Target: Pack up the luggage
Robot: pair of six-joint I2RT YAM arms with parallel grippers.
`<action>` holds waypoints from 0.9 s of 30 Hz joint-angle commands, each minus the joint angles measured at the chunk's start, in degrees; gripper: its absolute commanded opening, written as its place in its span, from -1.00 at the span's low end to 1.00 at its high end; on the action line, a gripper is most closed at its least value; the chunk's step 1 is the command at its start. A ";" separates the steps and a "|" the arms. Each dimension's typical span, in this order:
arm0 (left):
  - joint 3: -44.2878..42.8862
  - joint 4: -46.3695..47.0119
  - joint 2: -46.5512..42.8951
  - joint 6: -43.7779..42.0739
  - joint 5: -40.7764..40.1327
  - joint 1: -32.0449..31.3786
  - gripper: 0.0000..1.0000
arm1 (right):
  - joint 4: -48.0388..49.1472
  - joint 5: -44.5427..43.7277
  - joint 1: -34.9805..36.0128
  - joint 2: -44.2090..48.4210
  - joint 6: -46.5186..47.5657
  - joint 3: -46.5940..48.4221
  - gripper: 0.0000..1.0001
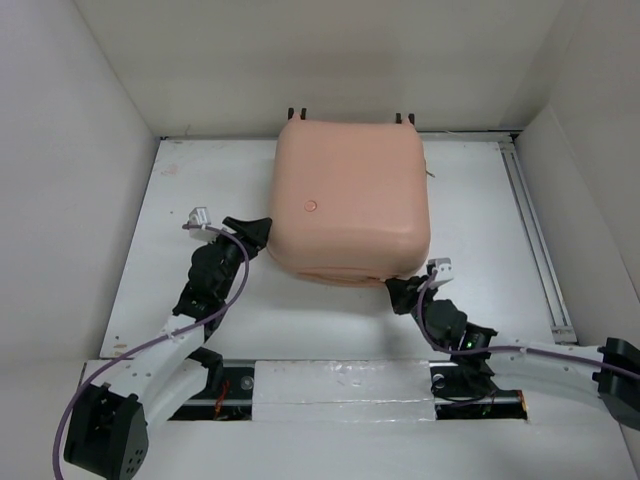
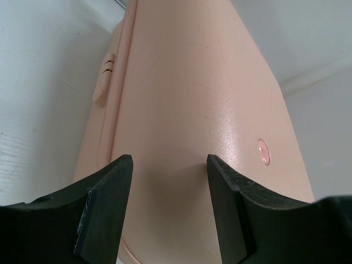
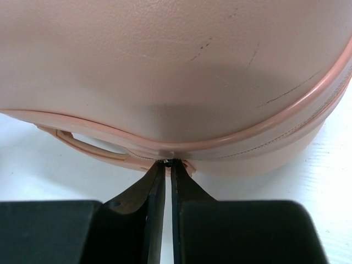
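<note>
From where I stand, the small pale peach-pink hard-shell suitcase [image 1: 350, 195] lies flat and closed on the white table [image 1: 190, 200], toward the far middle. Its small dark caster wheels [image 1: 295, 113] are at the back, just before the rear wall. The black two-finger left gripper [image 1: 252, 228] sits at the case's near left corner. The black right gripper [image 1: 395, 291] is at the near right corner, fingertips together against the side seam. A metal rail [image 1: 535, 240] runs front to back along the table's right edge, well apart from the case.

Luggage [image 1: 350, 195] plain peach-pink, blk wheels [image 1: 296, 115]; table [image 1: 200, 200] wht.
</note>
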State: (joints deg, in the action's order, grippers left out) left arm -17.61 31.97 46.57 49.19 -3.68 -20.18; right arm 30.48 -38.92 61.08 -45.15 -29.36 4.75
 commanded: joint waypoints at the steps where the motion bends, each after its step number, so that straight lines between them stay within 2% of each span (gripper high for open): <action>1: 0.64 -0.25 2.65 -2.17 4.20 -0.73 0.02 | 7.75 4.88 -0.87 -0.21 1.42 3.15 -1.00; 4: 0.12 1.51 4.05 -2.17 4.83 -0.73 0.02 | 7.75 8.58 -0.35 0.40 2.81 5.43 -1.00; 8: -0.41 2.14 4.76 -2.17 4.83 -0.73 0.02 | 5.03 9.12 4.65 3.30 3.61 7.98 -1.00; 12: -0.94 2.75 5.82 -1.64 5.35 -0.73 0.02 | 6.16 12.09 5.19 3.23 2.65 7.99 -1.00; 17: -0.94 4.59 7.74 -0.59 6.58 -0.73 0.02 | 13.63 15.62 5.98 -6.76 0.71 8.69 -1.00; 19: -0.41 5.21 7.75 -0.59 6.58 -1.35 0.02 | 16.35 16.32 7.64 -11.08 0.71 12.10 -1.00; 22: -1.03 5.21 8.89 -0.59 4.83 -5.12 0.02 | 19.17 17.38 10.10 -19.09 2.55 16.06 -1.00; 27: -2.35 6.78 12.14 0.64 4.21 -7.41 0.02 | 16.45 21.94 10.11 -26.03 3.26 26.52 -1.00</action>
State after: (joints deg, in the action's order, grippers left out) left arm -20.03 43.27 56.42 46.37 -16.53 -20.58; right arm 32.45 -32.86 68.90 -68.86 -24.99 20.67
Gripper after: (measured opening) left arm 0.516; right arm 0.009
